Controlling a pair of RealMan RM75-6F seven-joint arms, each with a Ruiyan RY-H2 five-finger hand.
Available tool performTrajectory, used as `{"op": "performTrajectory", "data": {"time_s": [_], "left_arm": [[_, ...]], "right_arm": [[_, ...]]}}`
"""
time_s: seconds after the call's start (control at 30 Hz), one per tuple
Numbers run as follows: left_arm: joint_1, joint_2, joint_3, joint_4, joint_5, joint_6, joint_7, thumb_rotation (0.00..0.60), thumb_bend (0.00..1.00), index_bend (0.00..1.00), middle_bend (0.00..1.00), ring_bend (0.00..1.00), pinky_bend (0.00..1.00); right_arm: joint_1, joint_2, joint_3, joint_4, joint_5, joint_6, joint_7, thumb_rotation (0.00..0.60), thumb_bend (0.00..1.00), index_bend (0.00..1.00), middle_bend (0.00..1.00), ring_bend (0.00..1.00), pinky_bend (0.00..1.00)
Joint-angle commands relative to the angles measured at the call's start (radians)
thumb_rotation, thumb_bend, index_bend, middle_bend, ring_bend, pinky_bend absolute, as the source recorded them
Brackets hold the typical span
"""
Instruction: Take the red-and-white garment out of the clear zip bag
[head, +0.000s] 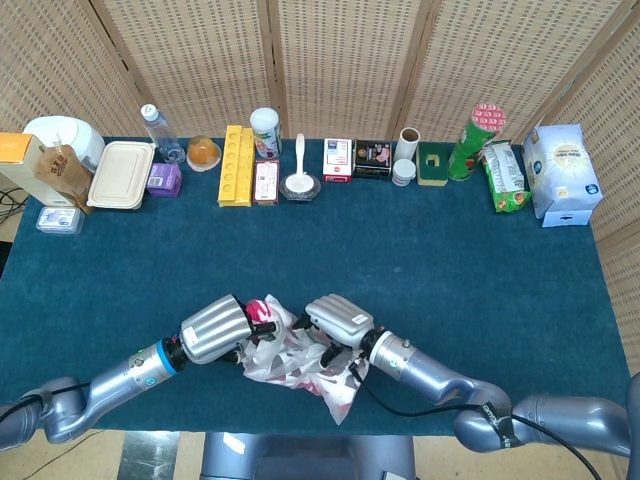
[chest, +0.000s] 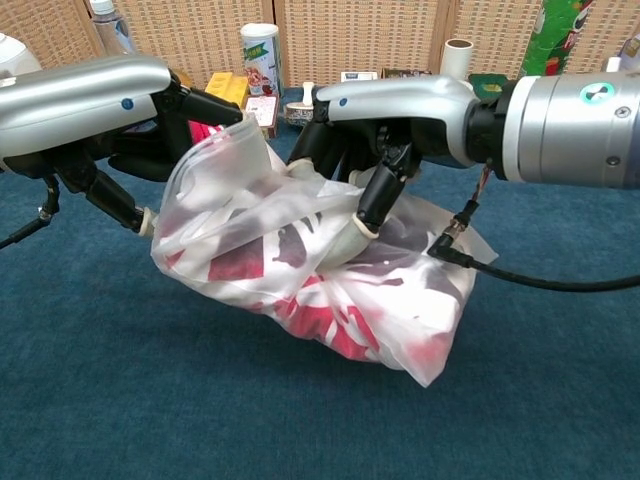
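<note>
Between the glossy metallic hands, the bag (chest: 300, 250) is crinkled clear plastic (slightly frosted); the garment (chest: 330, 320) inside looks soft cloth; below, matt napped tablecloth (chest: 150, 400).

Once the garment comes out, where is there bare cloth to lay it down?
Bare cloth spans the middle band between the back row of goods and the bag, and the whole right side. The left-front corner is open too. Crowded: the back edge, and around both hands at the bag.
</note>
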Motion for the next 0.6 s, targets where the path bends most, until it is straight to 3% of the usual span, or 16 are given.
{"op": "performTrajectory", "data": {"time_s": [0.03, 0.23, 0.6], "left_arm": [[-0.002, -0.009, -0.002, 0.005, -0.008, -0.002, -0.001, 0.6, 0.28, 0.49, 1.0, 0.98, 0.93], [-0.005, -0.015, -0.007, 0.006, -0.023, -0.002, 0.007, 0.6, 0.3, 0.57, 1.0, 0.99, 0.94], [-0.016, -0.052, -0.017, 0.01, -0.049, -0.026, 0.048, 0.6, 0.34, 0.59, 1.0, 1.0, 0.99]], "right_arm": [[-0.001, -0.004, 0.011, 0.013, 0.017, -0.01, 0.036, 0.6, 0.25, 0.77, 0.89, 1.0, 1.0], [-0.006, 0.001, 0.028, 0.026, 0.026, -0.031, 0.12, 0.6, 0.25, 0.77, 0.89, 1.0, 1.0], [-0.013, -0.008, 0.04, 0.038, 0.019, -0.027, 0.173, 0.6, 0.25, 0.77, 0.89, 1.0, 1.0]]}}
